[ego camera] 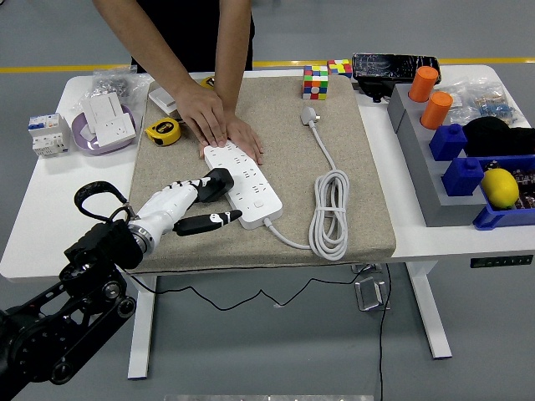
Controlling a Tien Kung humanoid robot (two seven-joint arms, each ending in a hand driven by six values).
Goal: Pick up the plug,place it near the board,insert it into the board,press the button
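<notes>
1. Your left robot hand (191, 200) is clamped on the black plug (217, 183); the plug sits at the left edge of the white board (247, 185) — touching it, though whether the pins are seated you cannot tell.
2. The board lies on the beige mat (284, 150) on the counter (50, 200); its white cable (330, 213) coils to the right.
3. A person's hands (219, 125) press flat on the board's far end; a yellow tape measure (163, 130) lies just left of them.

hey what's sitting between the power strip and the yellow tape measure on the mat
In the head view, the person's hands lie between the power strip and the yellow tape measure, pressed flat on the mat at the strip's far end.
</notes>
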